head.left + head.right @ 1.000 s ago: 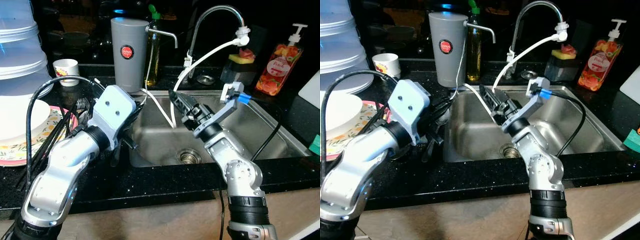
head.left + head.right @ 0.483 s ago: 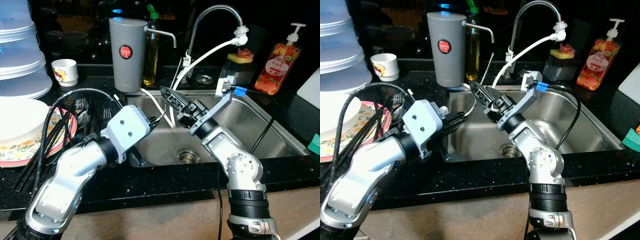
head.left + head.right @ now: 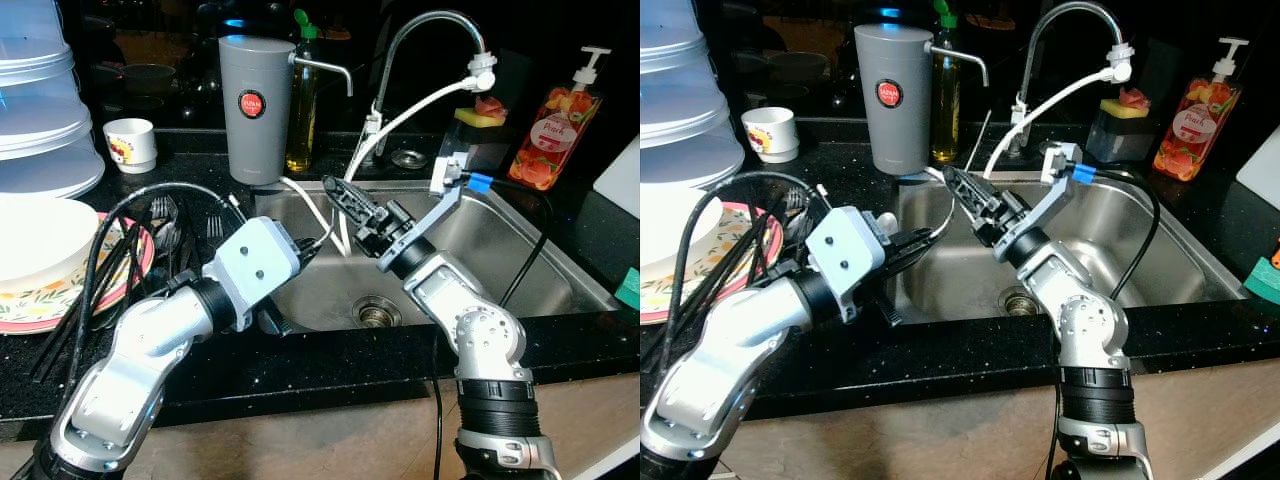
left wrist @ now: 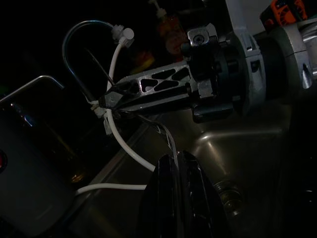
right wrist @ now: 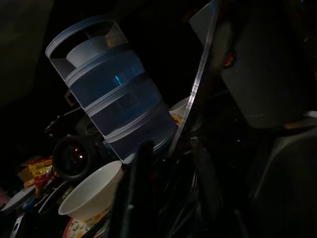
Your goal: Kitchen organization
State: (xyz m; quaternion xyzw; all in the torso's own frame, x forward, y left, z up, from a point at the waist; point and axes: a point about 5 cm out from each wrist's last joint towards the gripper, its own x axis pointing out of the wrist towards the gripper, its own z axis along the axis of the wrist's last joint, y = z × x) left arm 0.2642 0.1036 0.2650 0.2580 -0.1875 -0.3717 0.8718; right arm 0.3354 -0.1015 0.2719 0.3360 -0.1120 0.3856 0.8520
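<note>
At the left edge of the black worktop [image 3: 330, 365] a stack of clear lidded tubs [image 3: 40, 110] is cut off by the frame, with a white bowl [image 3: 40, 245] on a patterned plate [image 3: 35, 300] in front of it and a small cup [image 3: 133, 144] further back. Dark forks [image 3: 165, 222] lie between the plate and the sink's left rim, partly hidden by the left arm's cables. The left gripper [image 3: 925, 240] reaches over that rim, its fingers pressed together around something thin and pale that I cannot identify. Just beyond it the right gripper [image 3: 340, 195] hovers over the sink [image 3: 520, 250] near its back left corner; its fingers look nearly together on a thin clear rod, though the dark wrist view leaves this uncertain. A grey canister [image 3: 258, 105] and an oil bottle [image 3: 303, 120] crowd the back edge, and white hoses [image 3: 420, 105] hang from the tap [image 3: 430, 30] into the basin. The right half of the basin is open. A sponge holder [image 3: 478, 125] and soap dispenser [image 3: 555, 130] stand at the back right corner.
</note>
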